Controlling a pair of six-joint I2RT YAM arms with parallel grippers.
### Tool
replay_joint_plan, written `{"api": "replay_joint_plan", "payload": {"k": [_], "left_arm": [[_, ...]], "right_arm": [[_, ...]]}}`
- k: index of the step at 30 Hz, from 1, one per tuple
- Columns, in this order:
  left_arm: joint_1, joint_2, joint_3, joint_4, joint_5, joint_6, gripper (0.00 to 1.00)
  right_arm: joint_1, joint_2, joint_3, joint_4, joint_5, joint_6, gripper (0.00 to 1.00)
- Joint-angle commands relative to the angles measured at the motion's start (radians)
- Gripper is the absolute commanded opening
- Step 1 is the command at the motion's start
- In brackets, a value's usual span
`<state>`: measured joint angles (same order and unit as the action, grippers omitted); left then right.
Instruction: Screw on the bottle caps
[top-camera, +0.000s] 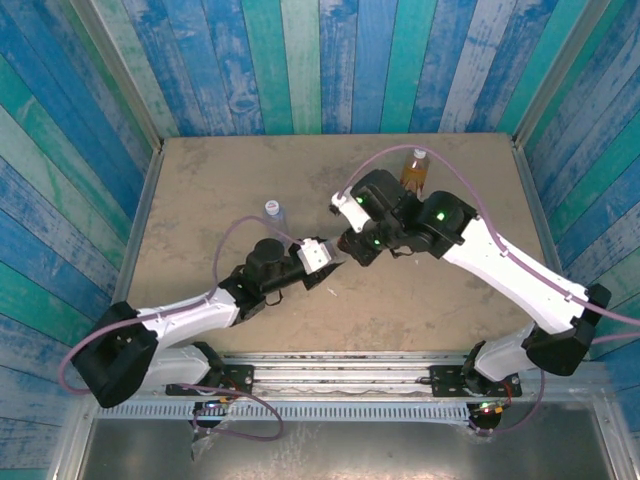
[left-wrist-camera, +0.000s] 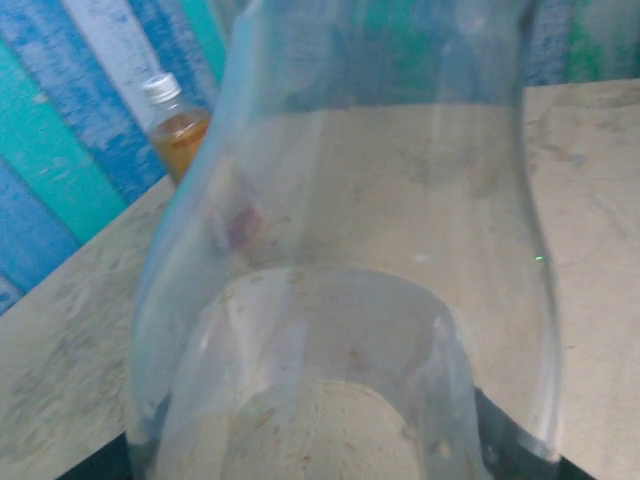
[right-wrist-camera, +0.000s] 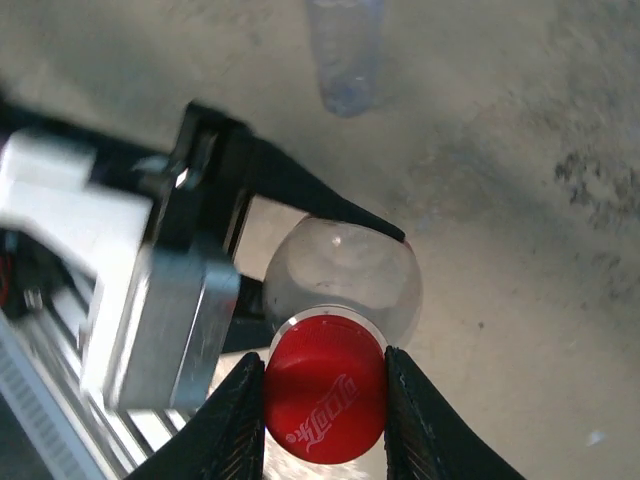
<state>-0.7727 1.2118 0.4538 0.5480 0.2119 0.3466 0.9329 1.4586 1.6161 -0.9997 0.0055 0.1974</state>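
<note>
Fingers (right-wrist-camera: 330, 208) of your left gripper (top-camera: 326, 266) are clamped on either side of the clear bottle (right-wrist-camera: 345, 275), near the middle of the tabletop (top-camera: 200, 180). The bottle's long axis runs away from the right wrist camera toward that surface, mouth end nearest the lens. The red cap (right-wrist-camera: 325, 388) sits on the mouth, pinched by your right gripper (right-wrist-camera: 325, 400). Your left wrist view adds the amber bottle (left-wrist-camera: 182, 140) with its white cap (left-wrist-camera: 160, 88).

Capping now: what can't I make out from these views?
Right wrist: whether the red cap has caught threads; it covers the neck of the clear bottle.
Right wrist: bluish bottle, cut off by the upper edge.
Left wrist: clear bottle blurred, too close.
Top: clear bottle, cap seating too small.
</note>
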Motion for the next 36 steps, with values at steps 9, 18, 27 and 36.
{"api": "replay_joint_plan", "payload": {"k": [9,18,27,36], "left_arm": [[-0.007,-0.001,0.046,0.067,0.034,-0.013,0.53],[0.015,-0.008,0.041,0.025,0.435,-0.109,0.53],[0.016,0.012,0.114,-0.012,0.711,-0.114,0.52],[0.016,0.011,0.154,-0.083,0.73,-0.069,0.52]], "right_arm": [[0.001,-0.048,-0.105,0.154,0.108,0.069,0.56],[-0.033,-0.312,-0.298,0.369,-0.134,-0.472,0.6],[-0.109,-0.431,-0.389,0.404,-0.592,-0.738,0.55],[-0.152,-0.378,-0.382,0.391,-0.714,-0.729,0.44]]}}
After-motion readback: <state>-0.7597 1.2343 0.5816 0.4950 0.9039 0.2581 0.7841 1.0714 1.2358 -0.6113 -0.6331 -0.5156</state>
